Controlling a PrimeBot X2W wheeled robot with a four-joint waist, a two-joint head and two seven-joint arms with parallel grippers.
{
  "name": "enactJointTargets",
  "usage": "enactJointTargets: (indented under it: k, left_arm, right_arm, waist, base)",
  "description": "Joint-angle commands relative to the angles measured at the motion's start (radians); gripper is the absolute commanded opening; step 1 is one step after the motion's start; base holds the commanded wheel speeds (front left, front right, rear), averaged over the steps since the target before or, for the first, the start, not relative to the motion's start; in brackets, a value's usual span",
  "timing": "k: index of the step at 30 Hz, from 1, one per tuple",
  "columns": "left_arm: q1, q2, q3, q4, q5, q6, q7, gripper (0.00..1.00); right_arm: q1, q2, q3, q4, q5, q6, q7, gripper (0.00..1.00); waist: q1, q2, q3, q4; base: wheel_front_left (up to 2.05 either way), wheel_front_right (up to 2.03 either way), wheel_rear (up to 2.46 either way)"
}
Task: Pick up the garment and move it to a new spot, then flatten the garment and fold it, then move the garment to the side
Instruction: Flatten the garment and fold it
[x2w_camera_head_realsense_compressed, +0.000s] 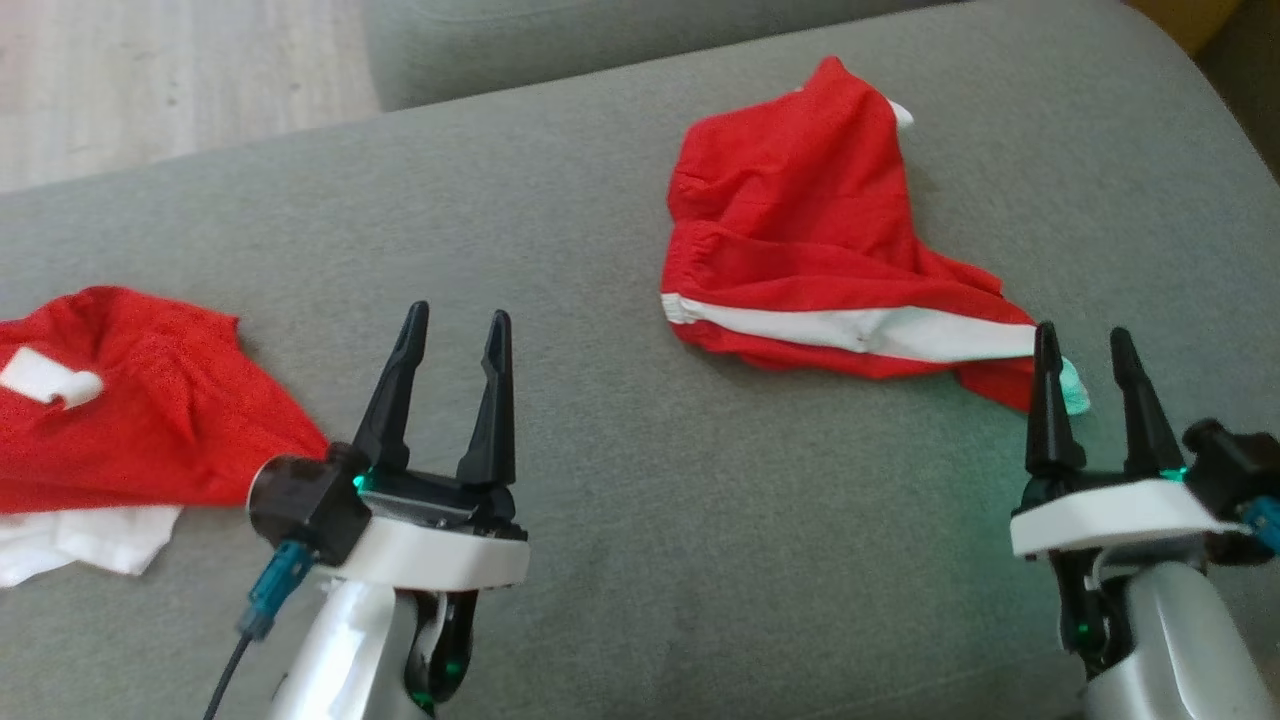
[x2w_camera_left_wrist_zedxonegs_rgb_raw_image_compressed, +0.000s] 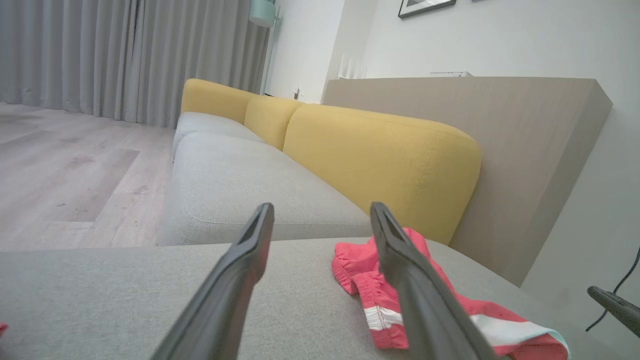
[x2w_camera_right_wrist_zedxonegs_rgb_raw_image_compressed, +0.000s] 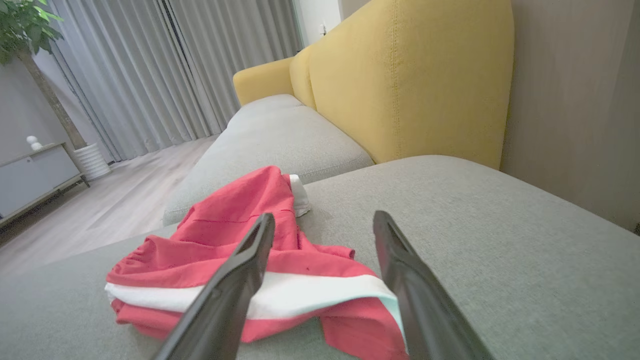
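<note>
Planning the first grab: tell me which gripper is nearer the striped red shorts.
Right. The right gripper sits at the near corner of the striped red shorts; the left gripper is off to their left, bare cushion between.

Two silvery-white forearms (x2w_camera_head_realsense_compressed: 340, 650) end in white wrist plates (x2w_camera_head_realsense_compressed: 440, 560). The left gripper (x2w_camera_head_realsense_compressed: 459, 318) and right gripper (x2w_camera_head_realsense_compressed: 1083, 335) each carry two long, tapered black fingers (x2w_camera_head_realsense_compressed: 395, 395) — green lights (x2w_camera_head_realsense_compressed: 360, 482) glow at their bases. A teal-plugged black cable (x2w_camera_head_realsense_compressed: 225, 680) leaves the left wrist.
</note>
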Motion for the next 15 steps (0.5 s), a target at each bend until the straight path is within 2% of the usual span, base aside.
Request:
enactJointTargets:
  k: [1, 8, 15]
  left_arm:
    - [-0.059, 0.001, 0.031, -0.015, 0.014, -0.009, -0.005, 1.0]
    - [-0.111, 0.001, 0.005, 0.064, 0.046, -0.023, -0.005, 1.0]
    - [-0.233, 0.01, -0.104, 0.236, 0.052, -0.036, 0.034, 1.0]
  right_arm:
    - [-0.032, 0.004, 0.015, -0.064, -0.016, -0.001, -0.011, 1.0]
    - [-0.033, 0.015, 0.001, -0.112, -0.018, -0.001, -0.011, 1.0]
    - [-0.035, 0.017, -0.013, -0.119, 0.004, -0.001, -0.011, 1.0]
  waist:
    - [0.0001, 0.0, 0.017, -0.02]
    - [0.0001, 0.0, 0.041, -0.053]
    - [0.0001, 0.0, 0.079, -0.074]
  base:
    - [0.0, 0.0, 0.0]
    - [0.0, 0.0, 0.0]
    - [0.0, 0.0, 0.0]
